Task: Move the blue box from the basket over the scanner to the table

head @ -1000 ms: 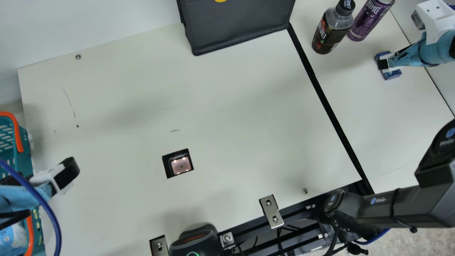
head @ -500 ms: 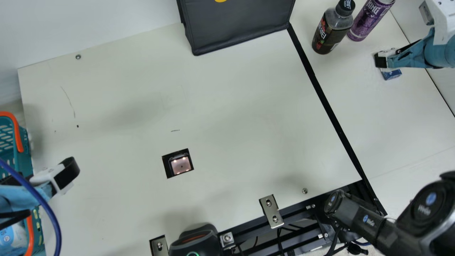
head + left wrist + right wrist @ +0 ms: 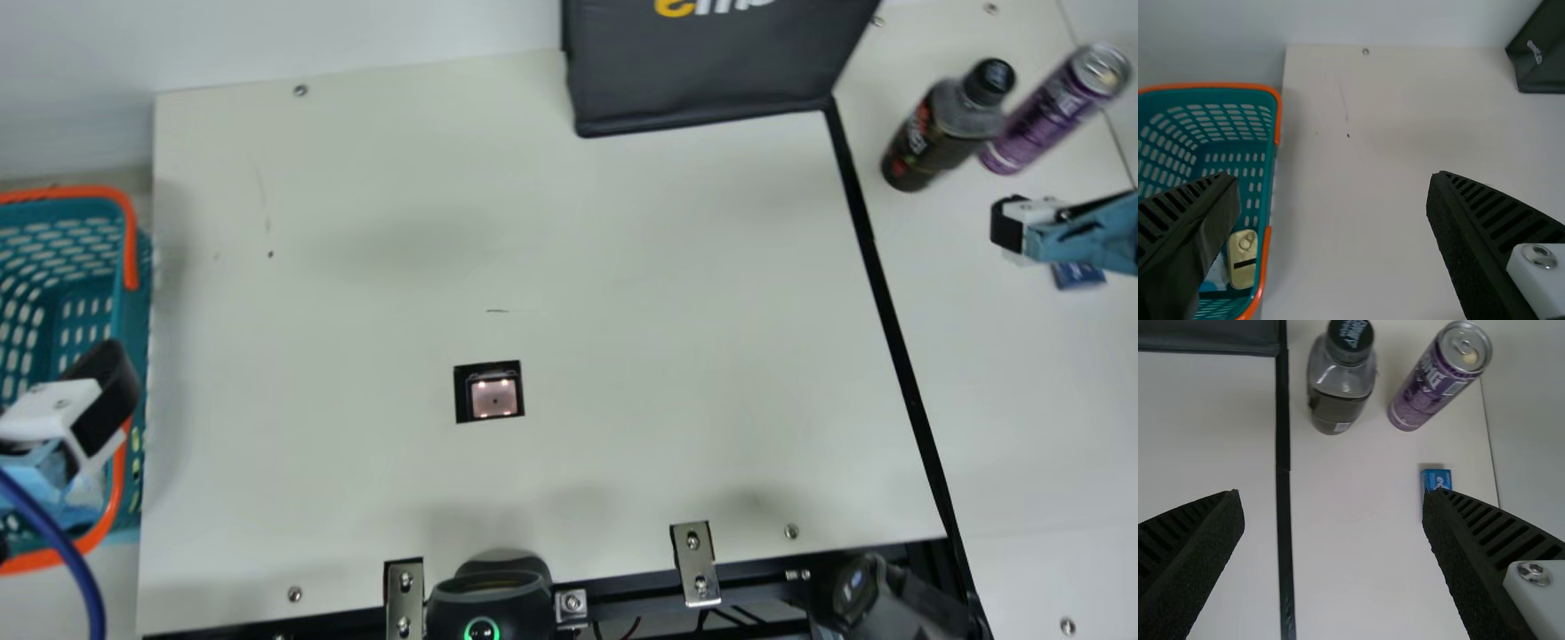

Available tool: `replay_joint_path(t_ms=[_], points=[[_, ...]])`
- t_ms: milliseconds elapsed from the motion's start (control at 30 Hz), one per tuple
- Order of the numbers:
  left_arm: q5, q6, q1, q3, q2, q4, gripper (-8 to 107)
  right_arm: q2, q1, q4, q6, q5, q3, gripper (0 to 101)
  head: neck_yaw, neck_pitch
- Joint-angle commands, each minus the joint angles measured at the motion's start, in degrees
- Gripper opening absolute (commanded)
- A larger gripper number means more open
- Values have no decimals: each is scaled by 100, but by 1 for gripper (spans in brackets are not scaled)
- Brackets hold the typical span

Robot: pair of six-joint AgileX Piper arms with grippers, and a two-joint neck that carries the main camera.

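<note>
Since the earlier frames, right gripper (image 3: 1006, 224) has shifted off the blue box toward the black strip, and left gripper (image 3: 105, 391) has gone from above the table edge to above the basket; the neck camera has also turned. The cream table (image 3: 676, 356) carries at its far side a dark bag (image 3: 702, 71), of which the upper part is cut off in the main view. Teal basket (image 3: 53, 231) is beside the table; its outer end is cut off, and the left arm covers some of it. Inside lie a pale yellowish item (image 3: 1242, 259) and a white-and-blue one, partly hidden, so I cannot tell what they are. Beyond the strip are the dark bottle (image 3: 947, 129) and, just beside it, the purple can (image 3: 1053, 111). Lit scanner window (image 3: 493, 396) is set in the table. The blue box (image 3: 1078, 275) lies on the table near the can, below the right gripper and not between its jaws: in the right wrist view, one jaw covers a part of it. Both pairs of jaws stand wide apart. The main view shows only a small blue part of the box, under the arm.
</note>
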Motion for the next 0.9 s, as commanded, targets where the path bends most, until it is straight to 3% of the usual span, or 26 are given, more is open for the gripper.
replay_joint_path(t_ms=[0,867], points=[[0,0,0,0,0,0,90,-147,269,-98,278,22,-10,95,396,-175],[19,0,0,-27,-84,82,90,-1889,2761,-1052,2883,772,-45,95,396,-175]])
